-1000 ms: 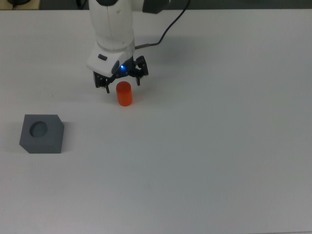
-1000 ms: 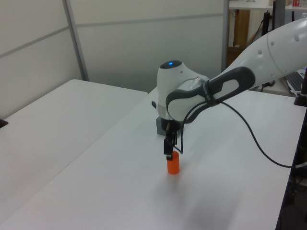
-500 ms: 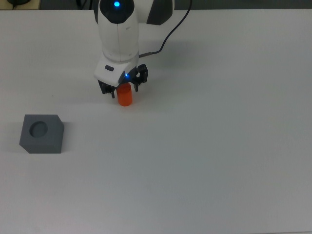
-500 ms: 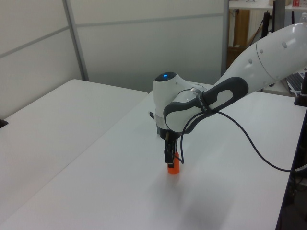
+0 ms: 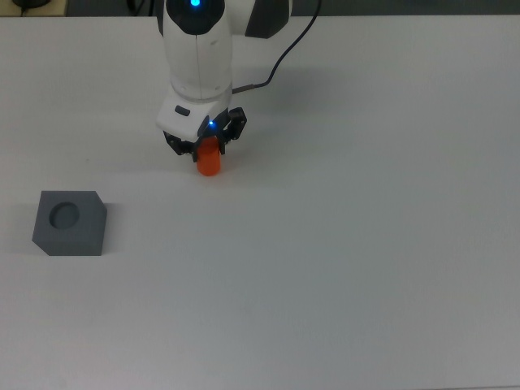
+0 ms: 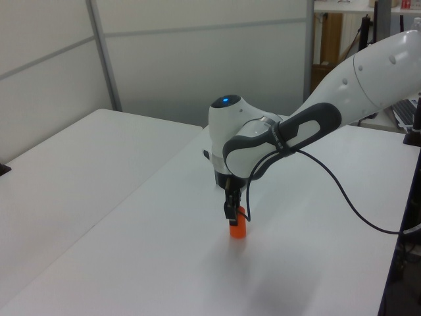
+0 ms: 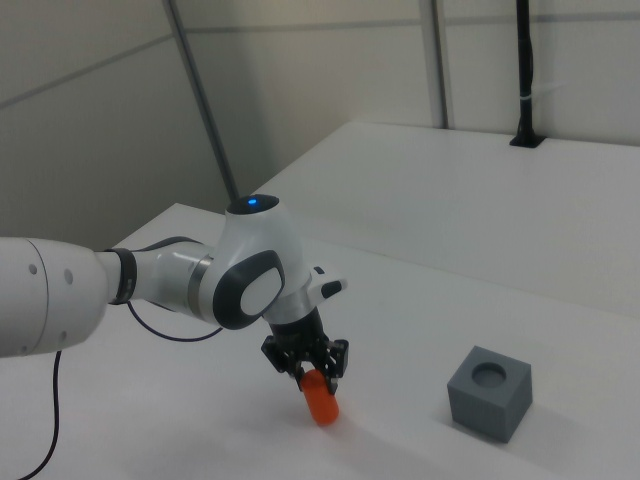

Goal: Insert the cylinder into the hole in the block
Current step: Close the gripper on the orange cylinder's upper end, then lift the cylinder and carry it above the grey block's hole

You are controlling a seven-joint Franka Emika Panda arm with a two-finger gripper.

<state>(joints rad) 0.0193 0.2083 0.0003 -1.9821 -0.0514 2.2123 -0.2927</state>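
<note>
The orange-red cylinder (image 5: 210, 162) stands on the white table (image 5: 341, 244), left of centre and towards the far side in the top view. My gripper (image 5: 208, 146) has come down over its upper half, and both fingers press against its sides. The right view shows the cylinder (image 7: 321, 398) standing upright between the fingers of the gripper (image 7: 310, 372). In the left view only the cylinder's lower part (image 6: 237, 228) shows below the gripper (image 6: 233, 214). The dark grey block (image 5: 70, 222), with its round hole facing up, sits well off to the top view's left, and in the right view the block (image 7: 488, 393) is at the right.
A black cable (image 5: 280, 49) runs from the arm towards the far edge of the table. In the left view a second white table (image 6: 59, 178) stands beside this one, with wall panels behind it.
My gripper has dropped lower over the cylinder and its fingers have closed in from a wide spread to the cylinder's sides. The block has not moved.
</note>
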